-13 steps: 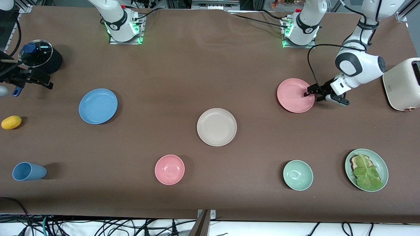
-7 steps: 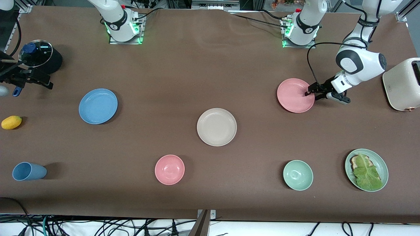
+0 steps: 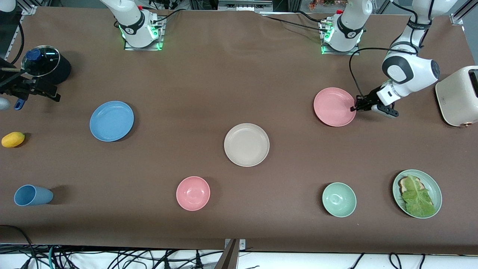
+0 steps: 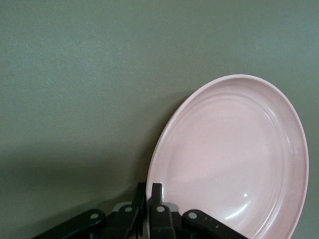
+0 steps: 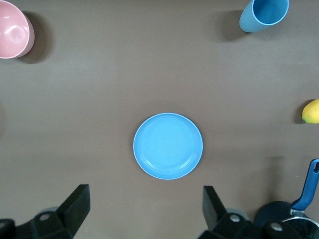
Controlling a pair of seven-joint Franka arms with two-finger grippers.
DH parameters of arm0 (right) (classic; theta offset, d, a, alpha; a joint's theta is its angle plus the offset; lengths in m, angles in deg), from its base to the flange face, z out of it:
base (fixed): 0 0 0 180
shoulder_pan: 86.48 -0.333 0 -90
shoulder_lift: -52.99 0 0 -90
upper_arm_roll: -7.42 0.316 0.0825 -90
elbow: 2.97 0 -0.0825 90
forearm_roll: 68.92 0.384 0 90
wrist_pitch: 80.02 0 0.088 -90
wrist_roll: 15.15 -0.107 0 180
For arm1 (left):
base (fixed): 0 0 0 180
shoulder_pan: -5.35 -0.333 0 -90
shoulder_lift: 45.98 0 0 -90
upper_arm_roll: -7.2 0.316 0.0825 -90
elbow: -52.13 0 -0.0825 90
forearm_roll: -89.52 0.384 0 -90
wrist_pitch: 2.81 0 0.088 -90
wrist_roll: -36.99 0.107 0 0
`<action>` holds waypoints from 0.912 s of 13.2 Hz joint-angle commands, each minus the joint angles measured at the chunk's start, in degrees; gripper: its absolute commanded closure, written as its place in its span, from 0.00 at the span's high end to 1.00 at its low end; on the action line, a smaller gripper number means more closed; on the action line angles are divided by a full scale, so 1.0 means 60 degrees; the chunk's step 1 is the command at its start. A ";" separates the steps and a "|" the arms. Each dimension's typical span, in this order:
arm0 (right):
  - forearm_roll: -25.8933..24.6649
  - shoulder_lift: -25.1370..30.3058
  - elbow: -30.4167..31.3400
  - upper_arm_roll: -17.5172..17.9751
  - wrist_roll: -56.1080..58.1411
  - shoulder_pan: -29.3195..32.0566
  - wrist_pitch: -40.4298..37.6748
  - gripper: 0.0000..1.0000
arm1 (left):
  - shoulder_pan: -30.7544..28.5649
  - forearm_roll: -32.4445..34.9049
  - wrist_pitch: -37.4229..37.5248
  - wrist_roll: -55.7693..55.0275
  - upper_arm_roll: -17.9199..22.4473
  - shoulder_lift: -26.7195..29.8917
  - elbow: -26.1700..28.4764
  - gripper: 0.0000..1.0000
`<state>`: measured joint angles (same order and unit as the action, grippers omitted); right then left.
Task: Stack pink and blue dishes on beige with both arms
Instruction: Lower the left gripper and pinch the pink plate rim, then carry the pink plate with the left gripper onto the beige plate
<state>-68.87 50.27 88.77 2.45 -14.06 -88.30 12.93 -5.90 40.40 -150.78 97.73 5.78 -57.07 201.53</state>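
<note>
Now clamped on the rim of the pink plate (image 3: 334, 107), where a second ago spread wide astride that same edge: left gripper (image 3: 354, 108), jaws drawn together with the rim pinched between them. Also nudged a touch toward the robots' bases and toward the table's middle: the pink plate itself, judging by its outline against the earlier frames. Means the grasp is made and the lift toward the beige plate (image 3: 246, 144) can probably begin; nothing stacked yet, beige plate bare at the table's centre, blue plate (image 3: 111, 120) flat on the cloth toward the right arm's end, well apart from both. Seen only in the left wrist view: fingers (image 4: 155, 209) nearly meeting on the near edge of the pink plate (image 4: 234, 159), its opposite edge seemingly tipped up slightly off the brown cloth. Seen in the right wrist view: right gripper (image 5: 144, 209) hanging high over the blue plate (image 5: 168, 146), jaws spread wide, empty and waiting; pink bowl (image 5: 15, 30), blue cup (image 5: 263, 15) and yellow fruit (image 5: 311, 111) also in its frame. Visible in the front view too: the right gripper itself, not only the arm's base.
</note>
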 commanded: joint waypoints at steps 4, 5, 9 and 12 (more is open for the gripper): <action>0.0093 -0.0030 -0.0145 0.0008 -0.0036 0.0011 -0.0067 1.00 | 0.0160 -0.0323 0.0326 -0.0687 -0.0027 0.0675 0.0134 0.00; 0.0093 -0.0045 -0.0145 0.0008 -0.0036 0.0011 -0.0067 1.00 | 0.0378 -0.0308 0.0402 -0.1053 -0.0041 0.0851 0.0120 0.00; 0.0093 -0.0045 -0.0145 0.0008 -0.0036 0.0011 -0.0067 1.00 | 0.1331 -0.0206 0.0432 -0.2854 -0.0071 0.1423 -0.0099 0.00; 0.0093 -0.0045 -0.0145 0.0008 -0.0036 0.0011 -0.0067 1.00 | 0.1712 -0.0104 0.0592 -0.3779 -0.0129 0.1453 -0.0713 0.00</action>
<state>-68.87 50.27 88.77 2.45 -14.06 -88.30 12.93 3.42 40.39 -148.99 77.85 4.81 -49.43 199.37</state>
